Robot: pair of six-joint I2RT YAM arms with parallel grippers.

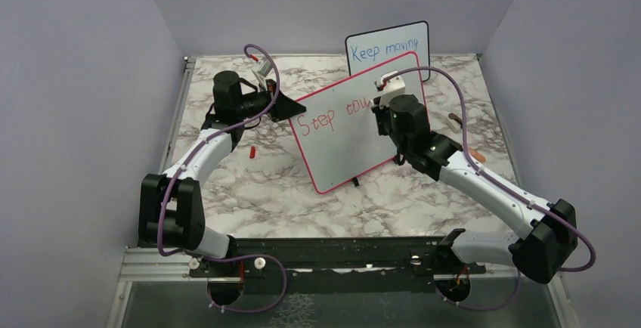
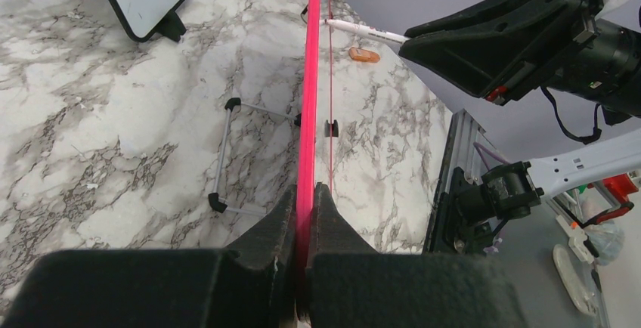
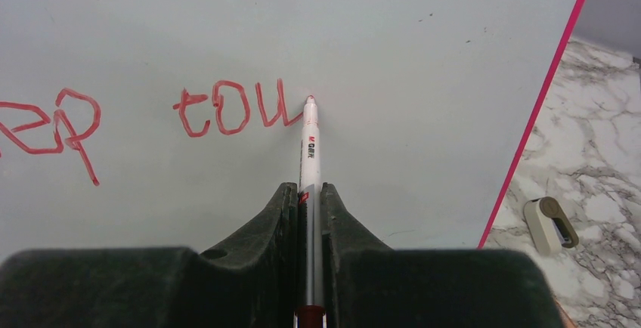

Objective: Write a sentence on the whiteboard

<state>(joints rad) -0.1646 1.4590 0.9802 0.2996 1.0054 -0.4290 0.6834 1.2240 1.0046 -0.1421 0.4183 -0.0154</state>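
top view: the whiteboard [image 1: 344, 150] stands tilted on the marble surface [image 1: 264, 192], mid-scene, its face toward the near right. the sentence [image 1: 332, 116] so far reads "step tou" in red along its upper part. the left end effector [image 1: 291, 107] is at the board's left edge; the right end effector [image 1: 380, 107] is at the board's face, by the last letter. a small board [image 1: 387, 47] with blue writing stands just behind, at the far side, and a red cap [image 1: 252, 150] lies on the surface near the left arm. left wrist view: the left end effector is pinched narrow on the pink frame, seen edge-on; a wire stand [image 2: 221, 158] lies to the left of the frame; the right end effector presents a marker [image 2: 366, 32] with its tip at the board. right wrist view: the right end effector is clamped on the marker, whose red tip touches the board just right of the "u"; a small beige object [image 3: 550, 222] lies on the surface beyond the board's right edge.
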